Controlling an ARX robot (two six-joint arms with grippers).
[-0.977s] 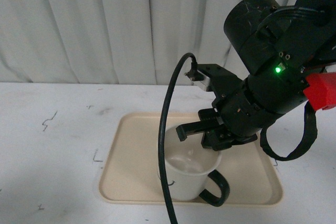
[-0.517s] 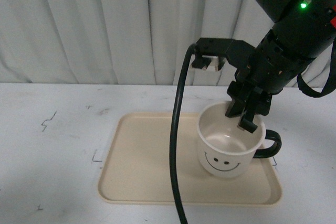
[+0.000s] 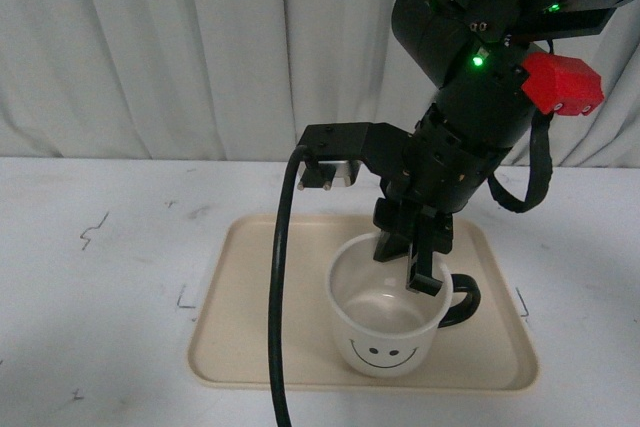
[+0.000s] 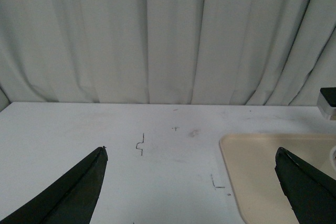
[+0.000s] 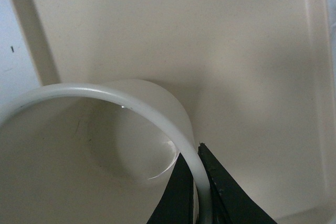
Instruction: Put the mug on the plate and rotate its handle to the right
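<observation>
The white mug stands upright on the beige plate, its smiley face toward the camera. Its black handle points to the right. My right gripper reaches down from above and is shut on the mug's rim just beside the handle, one finger inside and one outside. The right wrist view shows the rim pinched between the two black fingers, with the plate beneath. My left gripper hangs open over the bare white table, with the plate's left edge close to one finger.
A thick black cable loops down from the right arm in front of the plate's left half. The white table bears small pen marks. Grey curtains close off the back.
The right arm has carried the mug from the plate's right end toward its middle and front. One second ago the handle pointed toward the front right; now it points right.
</observation>
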